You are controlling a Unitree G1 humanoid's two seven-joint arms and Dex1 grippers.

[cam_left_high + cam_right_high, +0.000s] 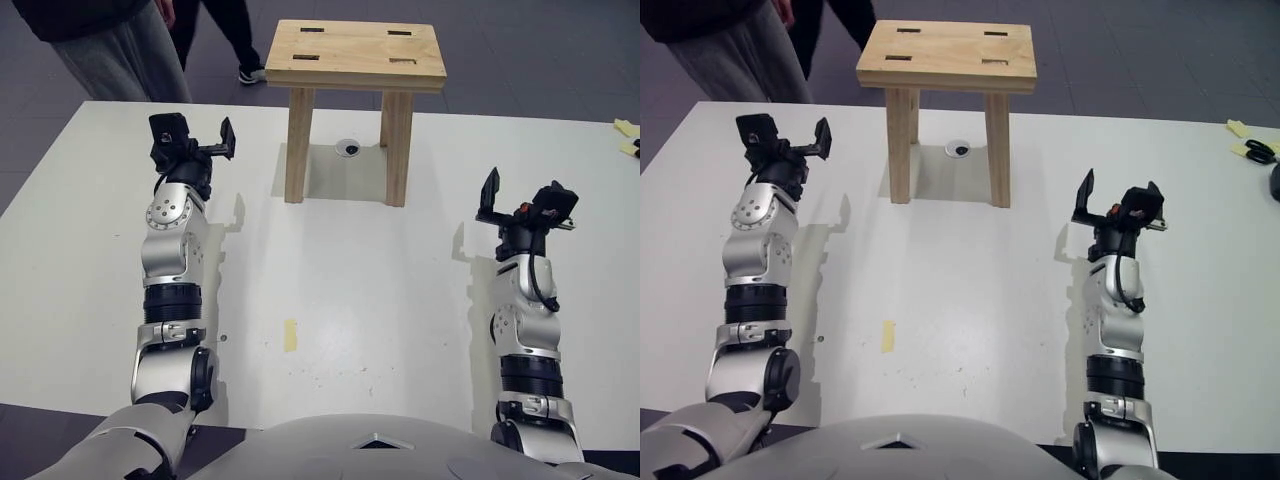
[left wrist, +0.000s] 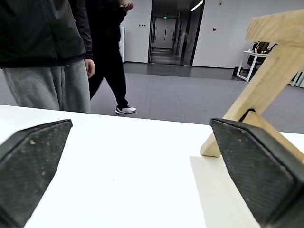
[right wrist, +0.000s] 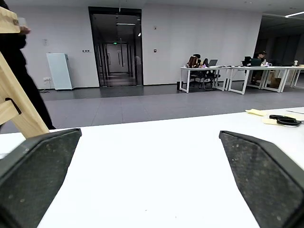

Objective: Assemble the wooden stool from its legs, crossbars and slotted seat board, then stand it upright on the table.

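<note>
Standing upright at the far middle of the white table (image 1: 380, 300), the wooden stool (image 1: 355, 55) has its legs vertical and its seat board on top. 4 slots show in the seat, whose long side runs left to right. A round grommet (image 1: 350, 148) sits in the tabletop between the legs, and a tape strip (image 1: 290, 334) lies nearer the robot. The left gripper (image 1: 198, 135) is just left of the stool, spread wide and empty. The right gripper (image 1: 525, 195) is well to its right, equally wide and empty. The left wrist view shows a leg's foot planted beyond one pad (image 2: 256, 166). The right wrist view shows yellow notes (image 3: 259, 112) and a black-handled item (image 3: 287, 121) near the table's far right edge.
</note>
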